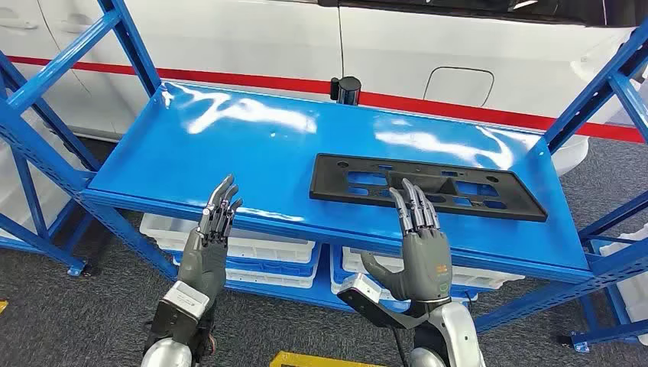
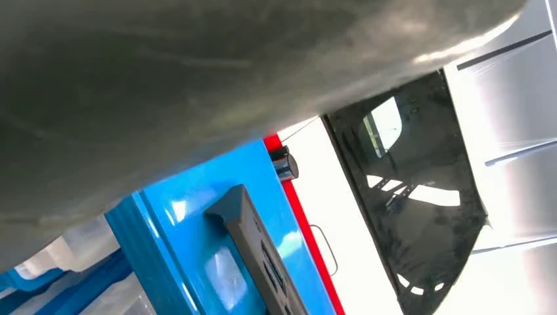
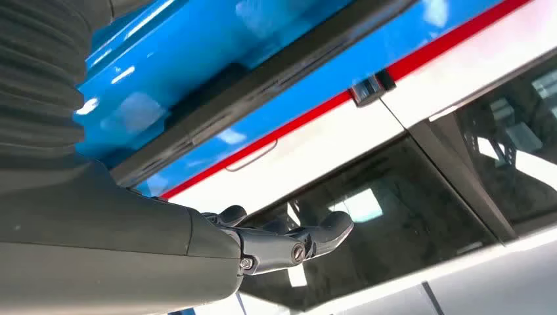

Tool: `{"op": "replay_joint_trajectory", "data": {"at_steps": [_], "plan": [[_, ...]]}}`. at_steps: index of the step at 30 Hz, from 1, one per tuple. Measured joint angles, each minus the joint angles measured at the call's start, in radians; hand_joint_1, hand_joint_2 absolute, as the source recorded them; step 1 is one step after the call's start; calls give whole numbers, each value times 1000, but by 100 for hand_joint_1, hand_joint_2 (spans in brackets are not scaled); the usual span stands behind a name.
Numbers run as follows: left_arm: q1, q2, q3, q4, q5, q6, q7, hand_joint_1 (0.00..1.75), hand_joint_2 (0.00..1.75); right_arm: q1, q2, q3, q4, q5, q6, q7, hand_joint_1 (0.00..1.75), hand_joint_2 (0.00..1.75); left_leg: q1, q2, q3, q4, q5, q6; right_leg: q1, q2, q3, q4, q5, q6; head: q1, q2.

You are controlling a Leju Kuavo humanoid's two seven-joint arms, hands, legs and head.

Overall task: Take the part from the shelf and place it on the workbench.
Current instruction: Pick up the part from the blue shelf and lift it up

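Observation:
A long flat black plastic part (image 1: 428, 187) with several rectangular cut-outs lies on the right half of the blue shelf (image 1: 229, 145). My right hand (image 1: 419, 245) is raised in front of the shelf edge, fingers straight and apart, its tips over the part's near edge, holding nothing. My left hand (image 1: 210, 241) is raised at the shelf's front edge further left, fingers extended, empty and well apart from the part. The part (image 2: 256, 249) shows edge-on in the left wrist view. In the right wrist view the part (image 3: 263, 85) runs along the shelf, with my fingers (image 3: 295, 239) extended.
Blue rack uprights (image 1: 46, 115) stand at both sides. White and blue bins (image 1: 252, 252) sit on the lower level under the shelf. A small black cylinder (image 1: 348, 89) stands at the shelf's back edge. A white car is behind a red barrier belt.

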Motion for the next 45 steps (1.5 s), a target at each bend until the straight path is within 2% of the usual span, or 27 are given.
{"op": "replay_joint_trajectory", "data": {"at_steps": [2,3,4,5,7,10,12,14,15,16,18,19,20,21,25,26,27,29,30,31,32,34,35,36,38,40,45], "plan": [[-2,0,-1,0,0,-1,1,0,0,-5,0,-3,6,-2,0,1,0,175,-1,-2,7,0,-4,-1,2,0,33,-84,44,8,0,0],[-3,0,-2,0,1,-1,2,0,0,-10,0,-5,12,-4,0,2,0,175,-1,-4,13,0,-8,-3,4,-1,63,-163,82,11,0,0],[-5,0,-4,0,1,-1,3,0,0,-14,1,-9,17,-6,0,3,0,175,-3,-6,18,0,-13,-7,8,-3,92,-230,114,9,0,0],[-6,0,-5,0,2,-2,4,0,0,-19,2,-11,21,-8,0,3,0,175,-5,-7,21,0,-17,-11,12,-3,112,-273,134,2,0,0],[-8,0,-8,0,3,-2,6,0,0,-25,3,-17,31,-10,0,4,0,175,-6,-9,25,-4,-23,-22,19,-3,123,-291,142,-15,-1,0],[-12,0,-9,-1,5,-2,8,0,0,-31,8,-23,43,-11,-1,4,0,175,-6,-3,23,16,-41,-37,7,-3,141,-304,140,-36,-3,0],[-15,1,-10,-1,6,-2,9,0,0,-36,12,-24,53,-12,-1,4,0,175,-4,3,-22,113,-83,-44,1,-4,158,-309,135,-48,-8,0],[-15,3,-9,1,6,-2,12,0,0,-38,14,-27,67,-15,-1,4,0,175,-1,5,-95,233,-121,-50,3,-4,167,-309,128,-56,-9,0],[-14,5,-9,2,7,-2,13,0,0,-38,15,-30,74,-16,-1,4,0,175,1,5,-120,261,-118,-54,3,-3,171,-308,125,-58,-9,0],[-15,6,-9,3,8,-2,14,0,0,-38,16,-33,80,-18,-1,4,0,175,4,5,-126,250,-94,-57,3,-2,176,-308,121,-57,-10,0],[-16,7,-9,6,9,-2,14,0,0,-40,18,-38,93,-19,-1,5,0,175,12,8,-89,138,-11,-62,1,0,187,-303,108,-50,-10,0],[-18,8,-9,7,9,-2,15,0,0,-41,18,-41,99,-19,-1,5,0,175,14,8,-62,77,18,-64,3,1,190,-298,100,-44,-11,0],[-19,8,-9,8,10,-2,16,0,0,-43,18,-43,105,-19,-2,5,0,175,14,8,-41,36,30,-62,5,2,190,-293,94,-38,-11,0],[-20,9,-9,8,11,-3,16,0,0,-46,18,-45,110,-18,-2,5,0,175,12,6,-32,18,29,-57,7,3,188,-290,90,-31,-10,0],[-22,8,-10,8,17,-8,18,0,0,-51,22,-55,123,-6,-2,6,0,175,7,3,-25,7,23,-25,5,1,175,-276,80,-13,-7,0],[-23,8,-11,8,19,-10,18,0,0,-53,22,-59,128,-3,-2,7,0,175,9,3,-23,5,23,-18,5,0,156,-242,66,-13,-5,0],[-24,8,-11,8,20,-12,18,0,0,-55,23,-65,133,0,-2,9,0,175,10,4,-22,4,22,-12,4,-1,123,-186,46,-15,-3,0],[-25,8,-12,8,21,-14,19,0,0,-56,23,-73,147,2,-2,11,0,175,9,4,-21,4,18,-6,4,-1,39,-48,5,-18,0,0],[-25,8,-12,8,21,-14,20,0,0,-56,22,-77,154,4,-2,12,0,175,9,4,-20,4,16,-5,4,-1,7,-4,-2,-15,0,0],[-25,8,-12,8,21,-15,20,0,0,-56,22,-81,161,6,-3,14,0,175,9,3,-18,4,14,-5,4,-1,-5,2,7,-8,0,0],[-25,8,-12,8,21,-15,20,0,0,-56,22,-87,169,12,-4,16,0,175,10,2,-15,4,13,-6,3,-1,5,-36,33,1,1,0],[-25,8,-12,8,24,-12,19,0,0,-59,22,-99,182,29,-9,21,0,175,9,-1,-8,5,7,-14,1,-6,67,-182,96,16,1,0],[-26,7,-12,8,26,-10,18,0,0,-61,23,-105,189,39,-13,23,0,175,7,-3,-5,5,3,-20,2,-8,96,-241,119,15,2,0],[-26,7,-12,7,28,-8,17,0,0,-62,23,-110,195,46,-16,24,0,175,3,-3,-4,6,-1,-24,2,-9,113,-274,133,9,2,0],[-26,6,-11,7,31,-4,16,0,0,-64,25,-118,206,53,-20,24,0,175,-1,-3,-1,5,-6,-11,3,-7,121,-285,142,-4,1,0],[-26,6,-11,7,32,-2,16,0,0,-64,27,-121,214,56,-21,24,0,175,0,0,3,0,-6,4,4,-5,122,-285,145,-6,1,0],[-27,6,-11,7,38,-1,14,0,0,-68,28,-126,233,151,-61,49,0,175,0,4,14,-16,0,-11,7,-1,122,-285,142,-16,1,0]]}}
